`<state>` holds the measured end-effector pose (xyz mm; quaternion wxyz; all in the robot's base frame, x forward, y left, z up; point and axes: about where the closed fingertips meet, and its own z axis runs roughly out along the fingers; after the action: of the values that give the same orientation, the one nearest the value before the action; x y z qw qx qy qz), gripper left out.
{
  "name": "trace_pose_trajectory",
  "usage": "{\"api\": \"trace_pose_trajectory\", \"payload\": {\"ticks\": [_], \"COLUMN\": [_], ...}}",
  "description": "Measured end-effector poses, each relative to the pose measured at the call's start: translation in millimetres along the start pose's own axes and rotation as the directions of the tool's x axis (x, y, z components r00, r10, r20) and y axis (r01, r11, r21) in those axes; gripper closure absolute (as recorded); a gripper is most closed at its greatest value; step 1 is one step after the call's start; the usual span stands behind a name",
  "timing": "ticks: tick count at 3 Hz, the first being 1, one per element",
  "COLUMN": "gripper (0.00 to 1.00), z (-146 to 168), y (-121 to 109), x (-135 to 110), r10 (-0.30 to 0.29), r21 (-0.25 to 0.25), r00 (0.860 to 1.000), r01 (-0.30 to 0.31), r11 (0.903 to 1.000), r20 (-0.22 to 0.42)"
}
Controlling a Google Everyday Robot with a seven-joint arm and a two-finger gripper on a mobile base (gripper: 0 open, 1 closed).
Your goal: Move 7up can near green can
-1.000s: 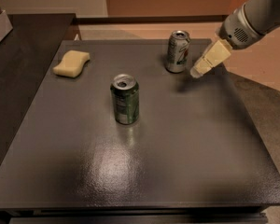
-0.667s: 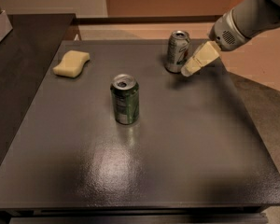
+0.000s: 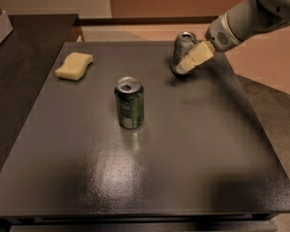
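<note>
The 7up can (image 3: 182, 48), silver-white with a silver top, stands upright at the far right part of the dark table (image 3: 193, 144). The green can (image 3: 129, 103), dark green with pale print, stands upright near the table's middle. My gripper (image 3: 186, 65) reaches in from the upper right on a white arm. Its pale fingers (image 3: 195, 58) reach around the 7up can, one across its front, covering the lower right of it.
A yellow sponge (image 3: 75, 65) lies at the far left of the table. A darker counter (image 3: 19, 66) runs along the left side. Floor lies beyond the table's right edge (image 3: 261, 124).
My gripper has moved left, from beside the 7up can to around it. Both cans and the sponge have stayed in place.
</note>
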<state>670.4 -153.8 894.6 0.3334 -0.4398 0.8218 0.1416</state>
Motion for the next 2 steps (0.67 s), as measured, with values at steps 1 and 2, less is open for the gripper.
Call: {"api": "trace_pose_trajectory", "payload": {"ticks": [1,2], "gripper": [0.0,0.18], "z": [7.8,12.4], "y": [-7.9,-14.0], "x": [-11.3,-21.1], "r10": [0.009,-0.001], "r21": [0.0,-0.003], "r00": [1.0,0.999], "r01": [-0.009,0.001], "r11": [1.0,1.0], "r20": [0.029,0.047]}}
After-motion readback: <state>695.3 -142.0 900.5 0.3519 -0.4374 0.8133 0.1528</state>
